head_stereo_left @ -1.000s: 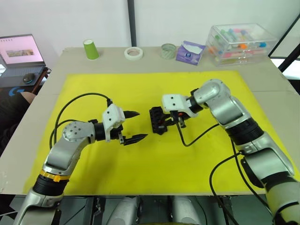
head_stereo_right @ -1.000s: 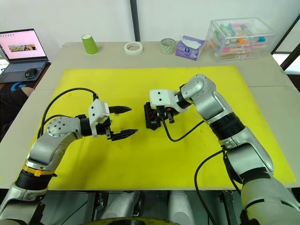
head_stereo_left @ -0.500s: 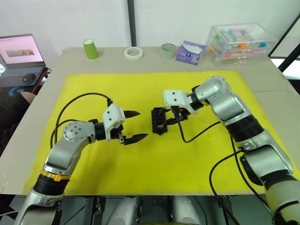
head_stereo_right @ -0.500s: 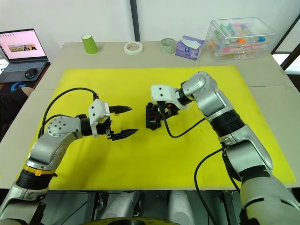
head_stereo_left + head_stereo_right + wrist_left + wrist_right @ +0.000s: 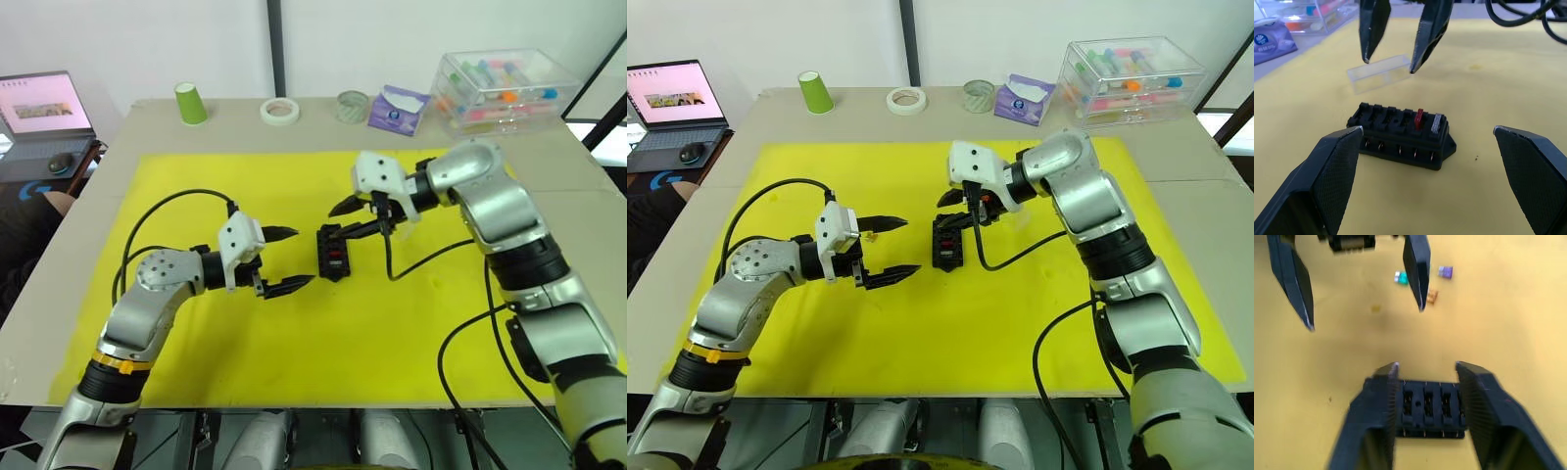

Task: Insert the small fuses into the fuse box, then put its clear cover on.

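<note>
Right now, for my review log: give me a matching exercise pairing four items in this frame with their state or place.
Items:
1. fuse box
2. clear cover
3. left gripper
4. right gripper

States:
A. open, empty, raised just above the fuse box
B. open, empty, beside the fuse box on the robot's left
C. lying on the yellow mat beyond the fuse box, not fitted
D. on the mat, a red and a grey fuse seated at one end

Pairs: 1-D, 2-C, 3-B, 4-A
</note>
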